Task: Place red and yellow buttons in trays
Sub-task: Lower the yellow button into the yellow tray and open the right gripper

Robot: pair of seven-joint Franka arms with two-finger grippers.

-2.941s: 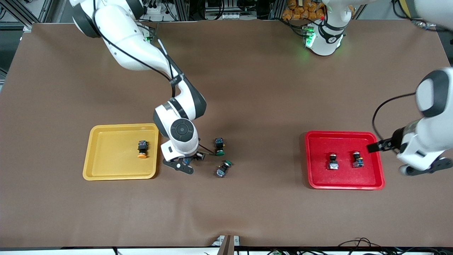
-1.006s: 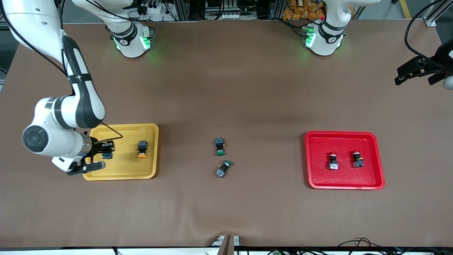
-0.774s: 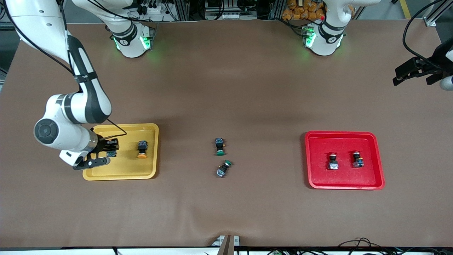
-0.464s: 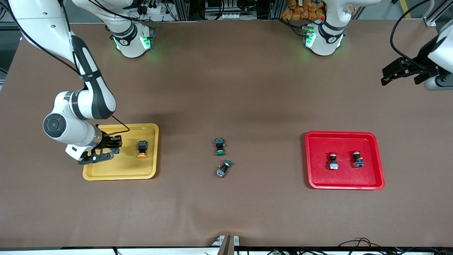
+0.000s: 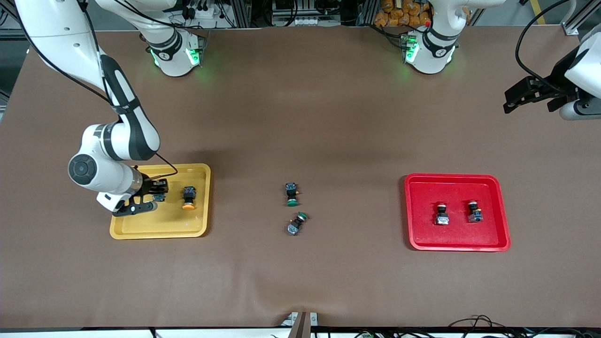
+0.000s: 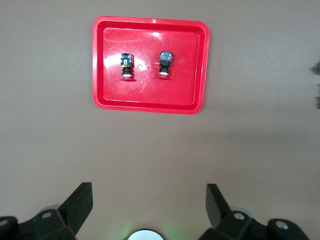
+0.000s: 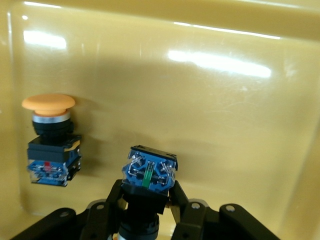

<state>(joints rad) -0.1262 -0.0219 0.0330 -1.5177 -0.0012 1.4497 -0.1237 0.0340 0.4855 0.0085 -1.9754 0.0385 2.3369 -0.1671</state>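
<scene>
Right hand [image 5: 157,199]: you have it over the yellow tray [image 5: 136,231], clenched on a button [image 7: 148,176] whose bluish-grey base points away from the wrist; its cap is hidden between the fingers [image 7: 181,200].
Yellow tray: toward the right arm's end of the surface [image 5: 328,117]; one yellow-capped button [image 5: 188,197] lies on its side in it, beside the held one.
Left hand [image 5: 533,96]: your left arm waits high over its own end of the surface, hand released, fingers [image 6: 80,202] spread wide.
Red tray [image 5: 458,245]: toward the left arm's end; two red-capped buttons [image 5: 441,214] [image 5: 474,211] lie in it side by side, apart.
Green-capped buttons [image 5: 291,194] [image 5: 296,223]: on the bare surface between the trays, close together, one nearer to the front camera.
</scene>
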